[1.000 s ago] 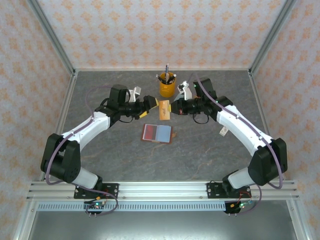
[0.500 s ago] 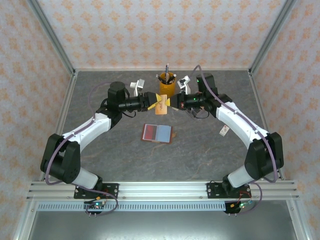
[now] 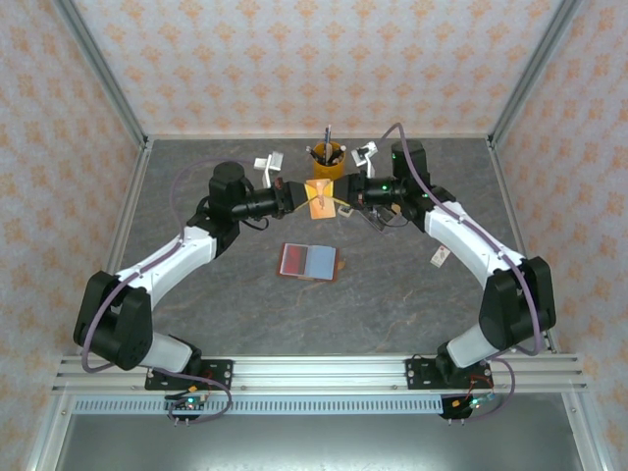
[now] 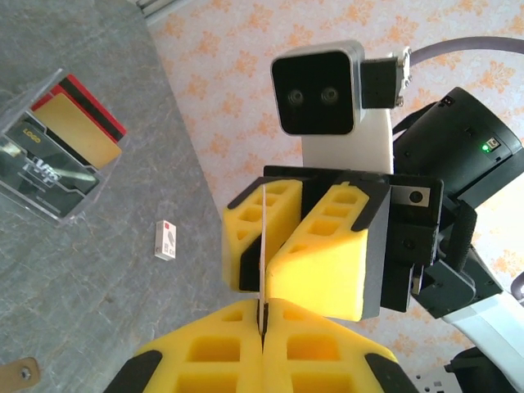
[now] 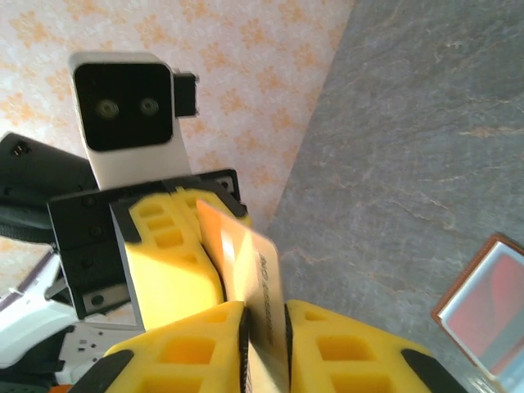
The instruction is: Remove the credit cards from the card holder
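Since second ago, our left gripper (image 4: 262, 309) clamped onto credit card (image 5: 250, 262). Right gripper (image 5: 264, 318): partly released. We should free it fully before drawing left away.

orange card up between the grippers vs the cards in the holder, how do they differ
The orange card is up off the table, between the left gripper and right gripper; the cards in the holder stand upright on the table. The orange card is single; those cards overlap, showing dark, yellow and red. All are thin rectangles.
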Robot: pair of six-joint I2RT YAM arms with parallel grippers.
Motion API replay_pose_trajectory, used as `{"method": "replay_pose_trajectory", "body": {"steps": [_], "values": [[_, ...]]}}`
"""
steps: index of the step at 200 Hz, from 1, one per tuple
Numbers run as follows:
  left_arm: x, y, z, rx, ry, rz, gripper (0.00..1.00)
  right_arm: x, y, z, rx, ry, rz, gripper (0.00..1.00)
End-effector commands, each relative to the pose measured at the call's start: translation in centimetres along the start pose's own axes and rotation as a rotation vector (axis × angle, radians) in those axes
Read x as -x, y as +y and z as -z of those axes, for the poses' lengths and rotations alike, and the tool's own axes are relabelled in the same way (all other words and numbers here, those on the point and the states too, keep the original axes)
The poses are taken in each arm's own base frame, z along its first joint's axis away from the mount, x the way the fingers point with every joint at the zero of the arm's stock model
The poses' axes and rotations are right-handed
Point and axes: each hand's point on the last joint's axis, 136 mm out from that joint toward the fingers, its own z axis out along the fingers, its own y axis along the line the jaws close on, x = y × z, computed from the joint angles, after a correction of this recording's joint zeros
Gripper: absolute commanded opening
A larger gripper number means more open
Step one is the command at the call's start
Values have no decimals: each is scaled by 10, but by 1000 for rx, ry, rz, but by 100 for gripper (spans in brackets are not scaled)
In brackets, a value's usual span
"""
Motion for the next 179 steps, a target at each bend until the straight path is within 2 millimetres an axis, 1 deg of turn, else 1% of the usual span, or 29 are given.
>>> {"method": "replay_pose_trajectory", "body": {"steps": [1,10,23,40,45,53,65,79,91,100,114,121,130,136,157,168,179], "values": [[8,-19,-3,-47,-32,-41,0,7,16,-2,72,-23,26,20],[8,-16,-3,-39,-33,-34,0,8,15,-1,66,-30,25,17],[9,-14,-3,-22,-35,-34,0,7,14,0,55,-31,29,10],[8,-5,-1,35,-34,-30,0,7,8,2,1,-38,52,1],[8,-3,0,57,-34,-32,5,7,6,4,-25,-42,66,0],[8,4,3,108,-34,-36,19,7,0,7,-88,-46,87,0],[6,23,12,233,-31,-31,37,7,-9,16,-192,-47,154,0],[6,44,28,389,-33,-30,60,9,-22,30,-339,-58,234,0],[5,64,46,533,-34,-30,73,14,-37,45,-490,-64,302,0],[6,77,62,640,-38,-25,79,16,-47,55,-586,-57,349,0],[6,94,87,792,-48,-24,85,24,-66,73,-736,-57,410,0],[6,103,100,866,-52,-18,87,30,-73,81,-783,-59,425,0],[6,108,113,926,-54,-12,89,38,-82,92,-826,-73,423,0],[6,110,120,953,-43,-35,91,43,-88,100,-845,-85,416,0],[6,117,143,1037,-48,-29,96,59,-106,121,-912,-95,424,0],[7,116,153,1065,-55,-31,100,62,-115,125,-930,-65,457,0],[8,115,161,1091,-59,-35,100,66,-123,129,-955,-37,495,0]]}}
